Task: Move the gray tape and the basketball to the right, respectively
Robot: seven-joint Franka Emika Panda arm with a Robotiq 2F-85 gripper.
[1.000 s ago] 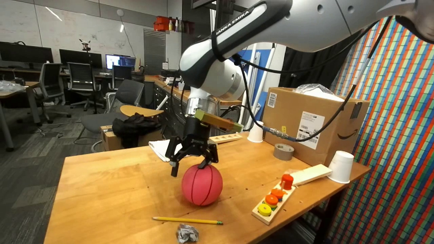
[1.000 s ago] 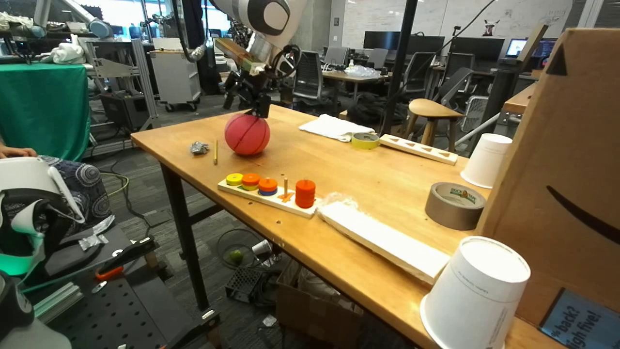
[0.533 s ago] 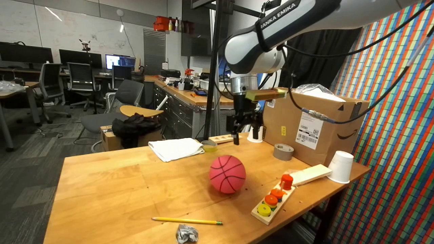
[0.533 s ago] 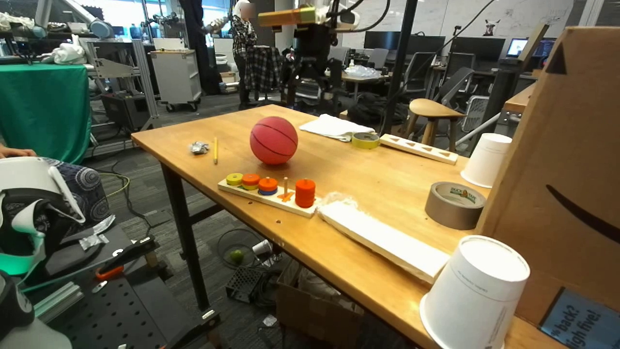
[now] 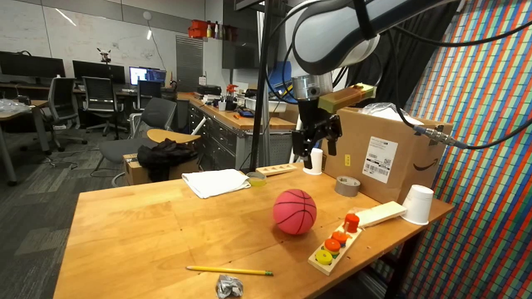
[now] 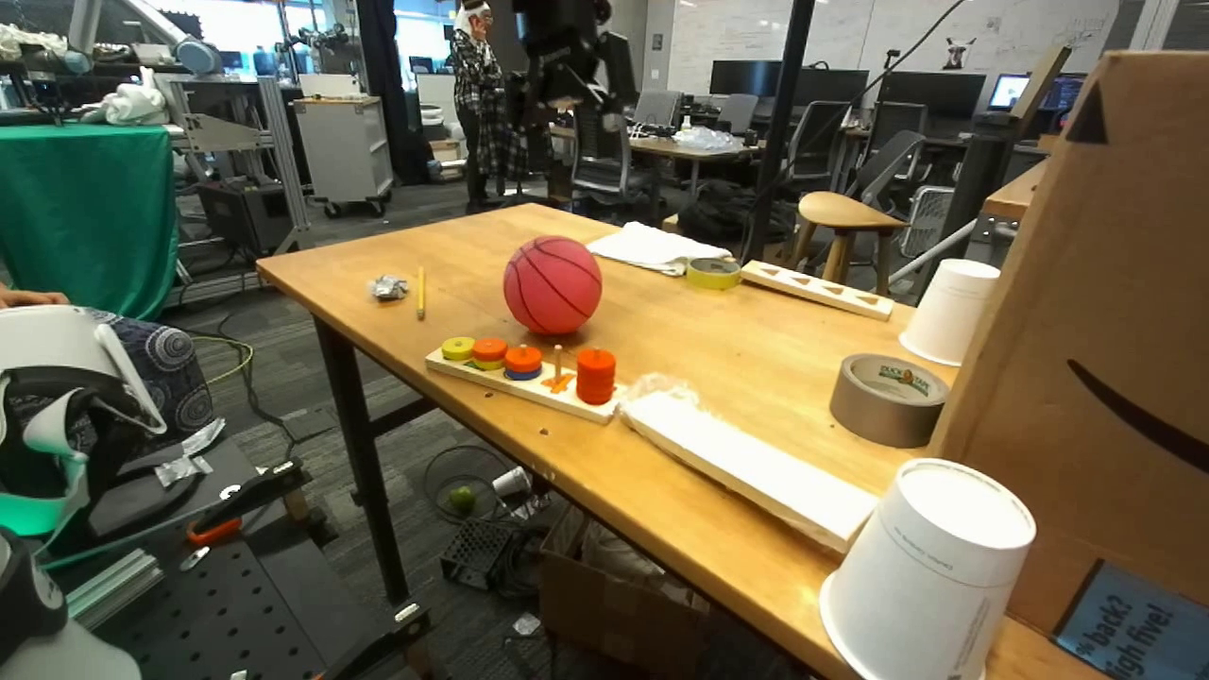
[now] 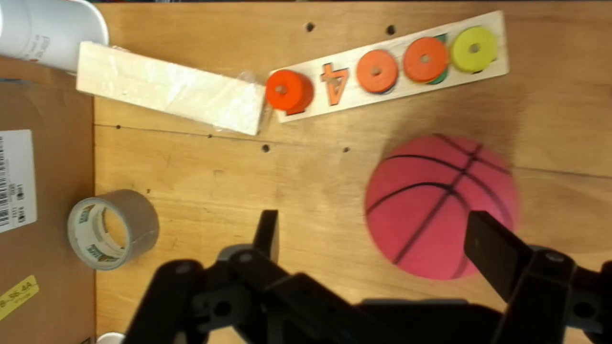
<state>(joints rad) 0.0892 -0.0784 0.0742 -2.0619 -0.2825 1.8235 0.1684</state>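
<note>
The pink-red basketball (image 5: pixel 295 211) rests on the wooden table, also seen in an exterior view (image 6: pixel 553 285) and the wrist view (image 7: pixel 411 229). The gray tape roll (image 5: pixel 348 187) lies on the table beside the big cardboard box; it also shows in an exterior view (image 6: pixel 883 406) and at the left of the wrist view (image 7: pixel 143 222). My gripper (image 5: pixel 320 156) is open and empty, held well above the table, higher than the ball and apart from it. In the wrist view its spread fingers (image 7: pixel 373 220) overlap the ball's lower right edge only in sight line.
A ring-stacking board (image 5: pixel 332 249) and a pale wooden plank (image 6: pixel 746 463) lie along the table edge. White cups (image 5: pixel 417 205) flank the cardboard box (image 5: pixel 386 153). A yellow tape roll (image 6: pixel 713 274), white cloth (image 6: pixel 656 247), pencil (image 5: pixel 228 270) and crumpled foil (image 5: pixel 229 286) are also on the table.
My gripper has risen away from the ball's top and moved toward the box side. The ball has rolled the same way, toward the ring board. The gray tape has not moved.
</note>
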